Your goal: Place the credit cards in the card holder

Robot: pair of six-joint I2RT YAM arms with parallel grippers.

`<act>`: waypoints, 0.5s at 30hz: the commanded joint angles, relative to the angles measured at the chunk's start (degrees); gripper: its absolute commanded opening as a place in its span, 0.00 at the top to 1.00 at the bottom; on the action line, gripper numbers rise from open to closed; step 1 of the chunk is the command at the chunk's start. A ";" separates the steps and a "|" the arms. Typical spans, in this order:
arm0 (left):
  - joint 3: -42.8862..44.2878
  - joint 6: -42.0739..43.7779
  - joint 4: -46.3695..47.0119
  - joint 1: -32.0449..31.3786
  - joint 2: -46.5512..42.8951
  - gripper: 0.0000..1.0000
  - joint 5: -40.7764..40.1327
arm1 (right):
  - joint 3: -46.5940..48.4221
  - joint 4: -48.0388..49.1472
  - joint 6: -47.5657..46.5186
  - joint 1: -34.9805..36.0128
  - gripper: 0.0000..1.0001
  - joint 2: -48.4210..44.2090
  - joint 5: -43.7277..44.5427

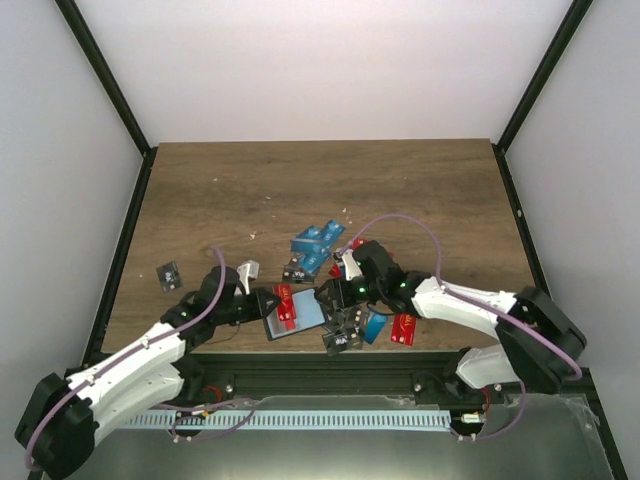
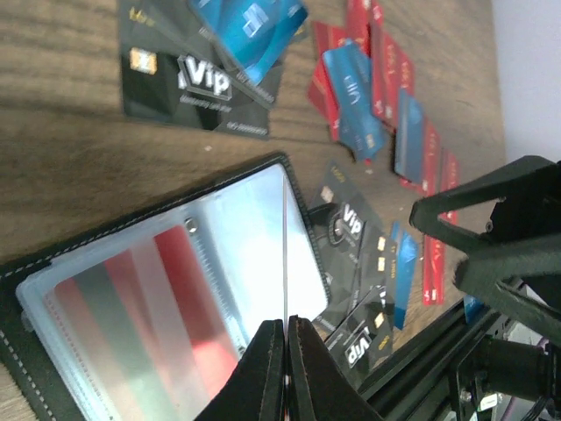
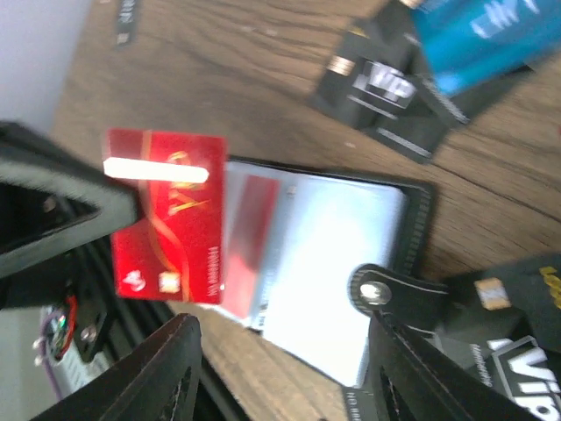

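Tabletop (image 1: 300, 180) of brown wood is enclosed by plain white walls (image 1: 320, 60) and black frame posts (image 1: 105, 80). The card holder (image 1: 305, 320) is laid open near the front edge, between both grippers. The left gripper (image 2: 285, 368) is clamped on a red card (image 3: 166, 219), held on edge over the clear sleeves (image 2: 219, 254). The right gripper (image 3: 280, 351) is partly open above the clasp tab (image 3: 386, 294). Loose credit cards (image 1: 318, 238) are scattered around the holder; one black card (image 1: 169, 274) is set well apart at the left.
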 commanded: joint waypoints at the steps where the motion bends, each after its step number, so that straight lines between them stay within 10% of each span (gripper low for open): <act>1: -1.94 -1.76 4.57 1.24 2.69 0.96 4.16 | 2.35 -1.12 2.73 -1.17 0.48 4.46 3.06; 15: -2.05 -1.55 11.28 2.39 13.93 0.96 9.64 | 3.48 -0.90 1.15 -1.35 0.59 9.29 4.66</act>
